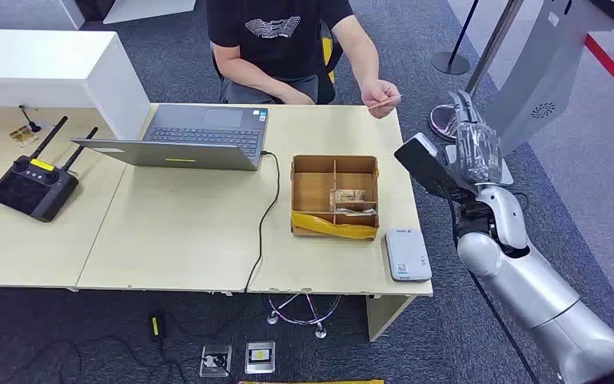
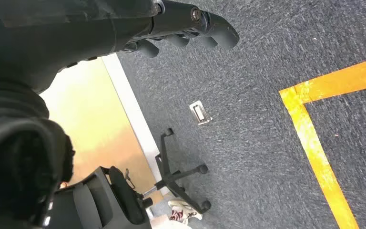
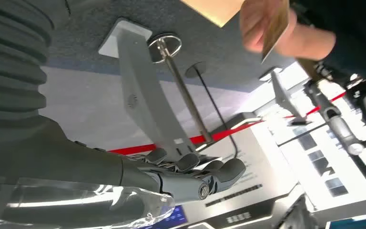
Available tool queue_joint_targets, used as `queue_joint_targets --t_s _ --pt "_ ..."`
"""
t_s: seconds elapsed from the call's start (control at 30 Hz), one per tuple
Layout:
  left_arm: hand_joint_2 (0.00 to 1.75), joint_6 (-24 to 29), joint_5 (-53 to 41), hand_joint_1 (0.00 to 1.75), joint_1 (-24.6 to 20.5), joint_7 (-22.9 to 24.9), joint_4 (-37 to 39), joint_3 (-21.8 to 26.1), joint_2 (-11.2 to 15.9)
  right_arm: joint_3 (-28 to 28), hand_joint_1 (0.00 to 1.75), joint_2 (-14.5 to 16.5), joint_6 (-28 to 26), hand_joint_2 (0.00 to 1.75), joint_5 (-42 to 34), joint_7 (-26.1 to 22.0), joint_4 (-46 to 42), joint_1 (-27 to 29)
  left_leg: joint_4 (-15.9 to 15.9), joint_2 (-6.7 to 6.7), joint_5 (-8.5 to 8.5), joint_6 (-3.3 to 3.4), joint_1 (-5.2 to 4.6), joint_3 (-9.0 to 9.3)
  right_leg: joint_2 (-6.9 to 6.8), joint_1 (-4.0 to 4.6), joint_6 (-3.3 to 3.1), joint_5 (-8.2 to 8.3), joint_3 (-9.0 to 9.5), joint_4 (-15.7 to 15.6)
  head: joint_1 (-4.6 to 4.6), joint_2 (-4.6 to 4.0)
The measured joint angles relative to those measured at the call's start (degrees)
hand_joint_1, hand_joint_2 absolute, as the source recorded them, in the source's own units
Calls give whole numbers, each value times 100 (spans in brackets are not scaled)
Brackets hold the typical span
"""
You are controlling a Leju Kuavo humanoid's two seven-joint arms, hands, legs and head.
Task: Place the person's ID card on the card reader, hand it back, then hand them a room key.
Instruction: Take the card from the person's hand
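Observation:
The person (image 1: 280, 40) sits at the far side of the table and holds out a thin ID card (image 1: 385, 102) in one hand, over the table's far right corner. My right hand (image 1: 476, 146) is raised beside the table's right edge, fingers apart and holding nothing, a short way right of and below the card. In the right wrist view the card (image 3: 274, 27) is pinched in the person's fingers, well apart from my right hand (image 3: 190, 174). The grey card reader (image 1: 407, 254) lies at the table's near right corner. My left hand (image 2: 181, 24) hangs over the carpet, holding nothing.
A cardboard divider box (image 1: 335, 196) holding cards stands left of the reader. A laptop (image 1: 200, 136) with a black cable and a black remote controller (image 1: 33, 180) lie further left. A grey kiosk stand (image 1: 540, 72) and a stanchion rise to the right. An office chair (image 2: 171, 176) stands by the table.

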Motion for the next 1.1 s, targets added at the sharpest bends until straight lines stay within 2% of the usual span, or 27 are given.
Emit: queue_joint_targets --t_s 0.33,0.63,0.97,1.1 --pt "0 0 18 0 1 10 0 -4 0 369 0 268 -22 175 108 -110 151 -72 0 1 0 0 0 -3 1 0 -1 0 -2 0 2 0" --pt "0 0 -9 0 2 11 0 -7 0 627 0 443 -52 175 528 -117 543 -170 0 1 0 0 0 -3 2 0 -1 0 -3 0 1 0" --pt "0 0 -20 0 3 10 0 -7 0 816 0 560 -133 175 633 -107 936 -228 0 1 0 0 0 -3 2 0 -1 0 -4 0 1 0" --pt "0 0 -29 0 3 11 0 -7 0 867 172 606 -222 175 752 -116 1062 -240 0 2 -1 0 0 -3 3 0 -1 0 -4 0 1 0"
